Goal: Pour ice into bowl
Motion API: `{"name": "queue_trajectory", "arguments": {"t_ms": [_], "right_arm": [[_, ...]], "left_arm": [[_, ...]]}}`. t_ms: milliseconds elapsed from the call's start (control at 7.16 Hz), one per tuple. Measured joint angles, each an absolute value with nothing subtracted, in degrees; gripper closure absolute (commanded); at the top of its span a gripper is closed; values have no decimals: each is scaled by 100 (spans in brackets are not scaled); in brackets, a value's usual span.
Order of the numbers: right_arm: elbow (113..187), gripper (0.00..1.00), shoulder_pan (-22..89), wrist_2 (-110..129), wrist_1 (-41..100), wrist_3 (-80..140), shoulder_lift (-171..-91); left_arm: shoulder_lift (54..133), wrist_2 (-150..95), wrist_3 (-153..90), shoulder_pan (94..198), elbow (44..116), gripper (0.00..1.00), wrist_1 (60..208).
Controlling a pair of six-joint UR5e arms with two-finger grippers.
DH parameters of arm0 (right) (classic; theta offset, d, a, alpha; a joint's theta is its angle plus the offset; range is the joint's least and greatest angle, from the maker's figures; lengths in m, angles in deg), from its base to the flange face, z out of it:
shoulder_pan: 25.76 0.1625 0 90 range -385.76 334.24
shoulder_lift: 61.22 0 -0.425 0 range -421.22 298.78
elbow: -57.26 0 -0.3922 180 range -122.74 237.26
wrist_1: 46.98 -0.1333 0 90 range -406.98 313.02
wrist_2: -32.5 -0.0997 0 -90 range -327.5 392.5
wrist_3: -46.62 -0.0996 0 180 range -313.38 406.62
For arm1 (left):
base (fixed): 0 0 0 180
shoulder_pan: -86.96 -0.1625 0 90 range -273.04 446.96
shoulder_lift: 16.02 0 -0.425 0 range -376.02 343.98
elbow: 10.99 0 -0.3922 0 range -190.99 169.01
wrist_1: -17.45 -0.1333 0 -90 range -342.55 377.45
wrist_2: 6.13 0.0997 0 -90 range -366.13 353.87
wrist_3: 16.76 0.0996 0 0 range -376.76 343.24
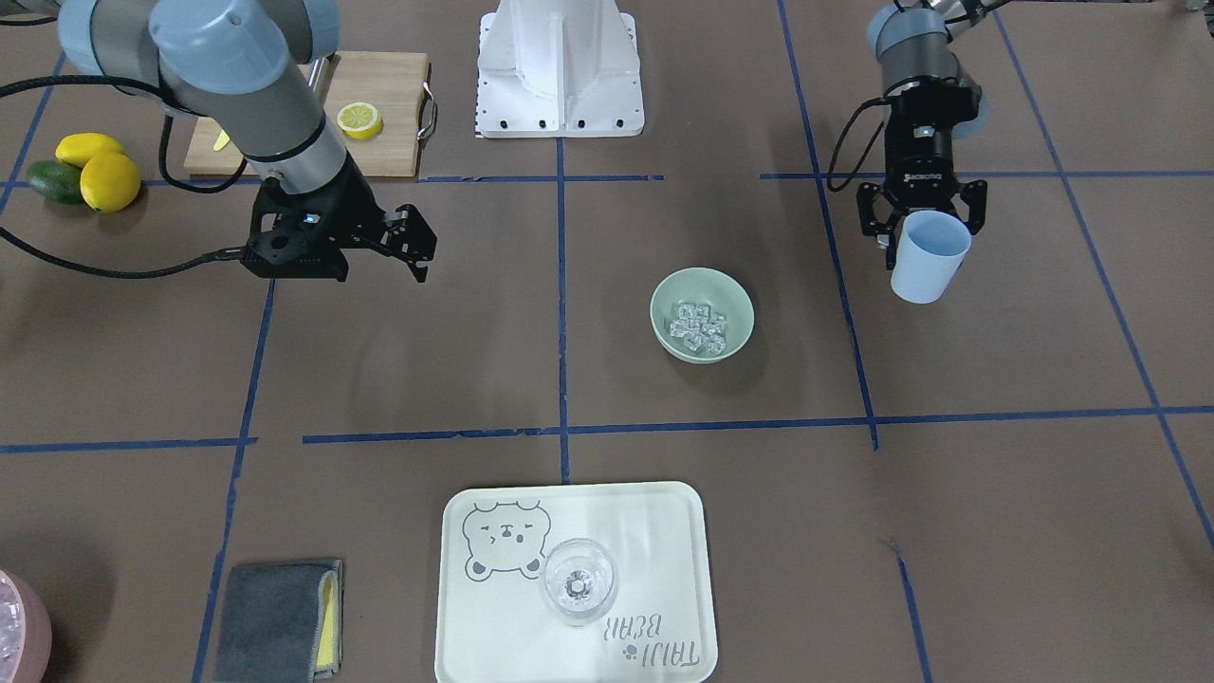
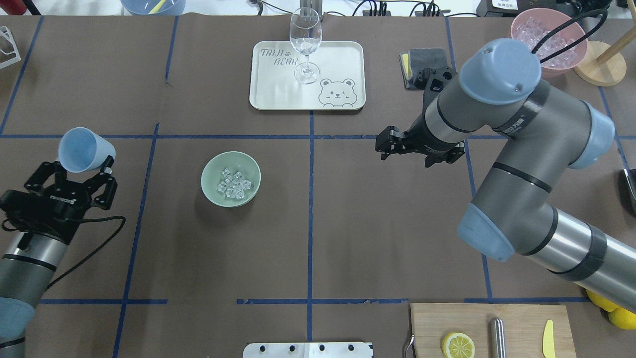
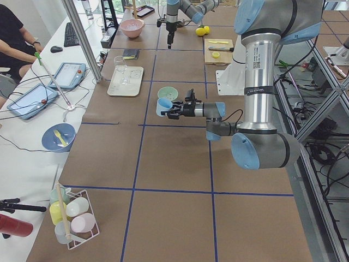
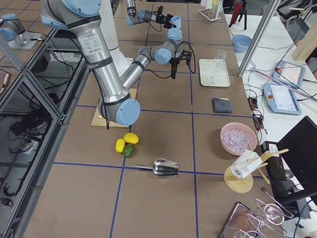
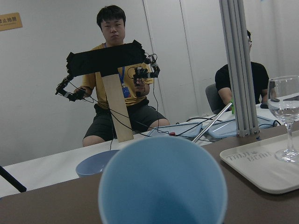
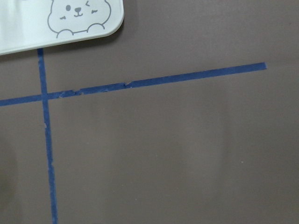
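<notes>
The ice (image 2: pixel 231 184) lies in the bowl (image 2: pixel 211 193), centre-left. The left end effector (image 2: pixel 82 165) grasps a blue cup (image 2: pixel 79 148). The right end effector (image 2: pixel 386 145) is released.

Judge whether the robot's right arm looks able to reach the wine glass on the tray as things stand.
Probably yes. The right gripper hangs empty and open near the tray, and nothing stands between it and the glass.

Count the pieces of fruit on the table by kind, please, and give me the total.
Whole lemons: 2
Dark green fruit: 1
Lemon half: 1
Total: 4
</notes>
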State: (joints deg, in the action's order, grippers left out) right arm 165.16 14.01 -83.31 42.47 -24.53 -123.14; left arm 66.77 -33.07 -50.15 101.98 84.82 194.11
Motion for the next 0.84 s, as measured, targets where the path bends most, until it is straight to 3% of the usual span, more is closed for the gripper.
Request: {"name": "queue_trajectory", "arguments": {"t_ms": [419, 838], "right_arm": [[16208, 0, 1017, -7922, 4217, -2876, -11875], [16047, 0, 802, -7711, 4206, -3171, -11588]], "left_arm": [[6257, -3643, -5276, 10511, 8302, 100, 19646], [6559, -3746, -6263, 10520, 7589, 100, 19652]]}}
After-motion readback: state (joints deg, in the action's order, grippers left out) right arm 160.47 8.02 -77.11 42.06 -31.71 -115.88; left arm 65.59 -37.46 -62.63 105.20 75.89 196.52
